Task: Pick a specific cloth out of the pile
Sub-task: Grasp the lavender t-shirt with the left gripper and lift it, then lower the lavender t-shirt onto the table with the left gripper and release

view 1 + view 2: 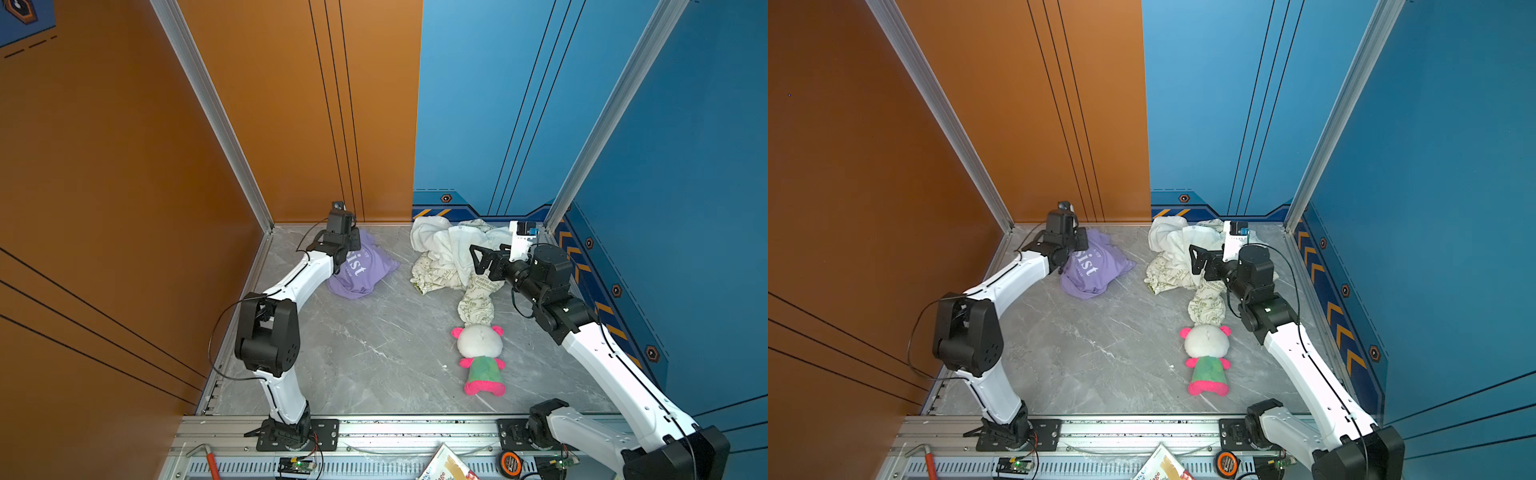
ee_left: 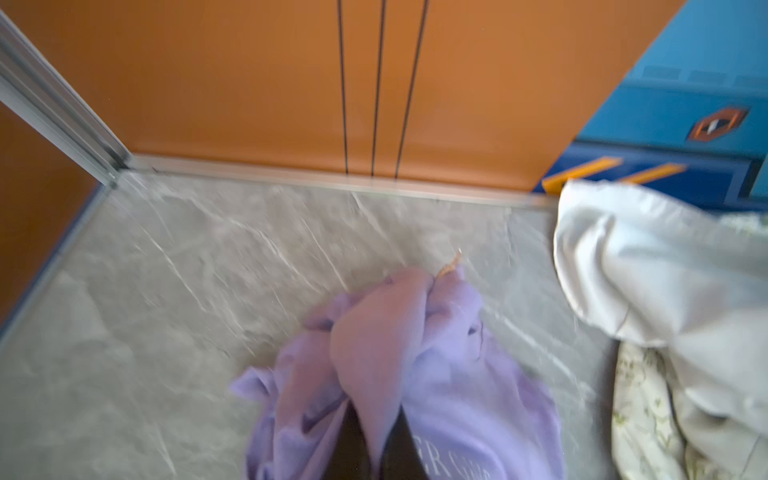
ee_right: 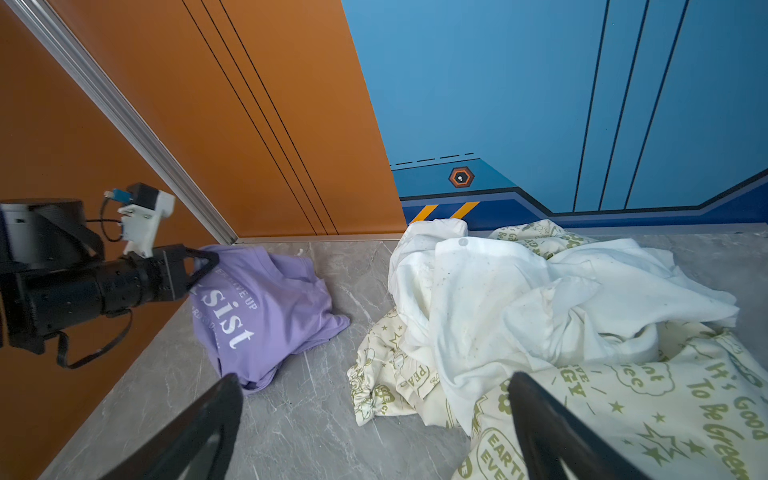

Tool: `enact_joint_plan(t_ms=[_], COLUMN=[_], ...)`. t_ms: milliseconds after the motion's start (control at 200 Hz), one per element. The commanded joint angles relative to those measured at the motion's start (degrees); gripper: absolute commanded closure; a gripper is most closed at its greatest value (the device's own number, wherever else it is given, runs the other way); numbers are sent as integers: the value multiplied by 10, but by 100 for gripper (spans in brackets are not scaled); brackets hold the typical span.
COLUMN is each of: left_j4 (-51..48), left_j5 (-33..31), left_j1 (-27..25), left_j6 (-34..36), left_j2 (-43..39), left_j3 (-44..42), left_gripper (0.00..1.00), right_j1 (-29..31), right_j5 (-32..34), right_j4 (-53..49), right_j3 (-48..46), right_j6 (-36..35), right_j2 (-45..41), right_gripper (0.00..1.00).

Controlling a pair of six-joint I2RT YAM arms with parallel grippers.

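The grey marble table (image 1: 374, 353) is the biggest thing under me, closed in by orange walls on my left side and blue walls on my right side. At the back, against the blue wall, sits the pile (image 1: 449, 253). It has a plain white cloth (image 3: 540, 299) on top and a cream cloth with green printed words (image 3: 665, 407) under it, and a long strip of the cream one reaches toward the front. The cloth (image 1: 365, 270), lilac with the white letters "sist", lies apart from the pile, in the back corner by the orange wall, with bare table between the two; both top views show this gap (image 1: 1096, 270). In front of the pile lies a pink-and-green plush bear (image 1: 480, 357), its head just beside the end of the cream strip. My left gripper (image 2: 376, 411) is on the lilac shirt, and its two dark fingers (image 2: 349, 449) are pressed together with a fold of the purple fabric between them. My right gripper (image 3: 374, 386) hangs over the near edge of the pile with its fingers (image 3: 540, 415) spread wide and nothing between them.
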Motion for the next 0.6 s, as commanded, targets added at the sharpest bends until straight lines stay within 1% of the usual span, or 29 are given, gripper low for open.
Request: enact_joint_plan(t_ms=[0, 55, 115, 215, 315, 420, 480, 521, 541, 596], left_j4=[33, 44, 68, 98, 95, 82, 54, 27, 13, -12], left_j5=[-48, -68, -78, -80, -82, -78, -64, -42, -26, 29], left_j1=[0, -2, -2, -2, 0, 5, 13, 21, 27, 43], left_j6=[76, 91, 93, 95, 85, 40, -1, -33, -53, -101], left_j2=[-65, -87, -114, -153, -171, -183, -179, -170, -166, -154], left_j3=[65, 74, 57, -12, -100, -205, -248, -261, -283, -306], left_gripper=[100, 100, 100, 100, 100, 100, 100, 100, 100, 100], right_j1=[-5, -6, -6, -8, -10, -11, -11, -12, -12, -13], right_j5=[-12, -9, -4, -1, -9, -21, -23, -22, -23, -23], right_j4=[48, 57, 66, 76, 70, 60, 53, 46, 43, 35], right_j3=[-11, -14, -22, -33, -36, -35, -34, -32, -32, -30], right_j6=[32, 36, 40, 46, 52, 53, 51, 49, 49, 49], right_j2=[2, -2, -8, -16, -19, -24, -27, -28, -29, -28], right_gripper=[0, 0, 0, 0, 0, 0, 0, 0, 0, 0])
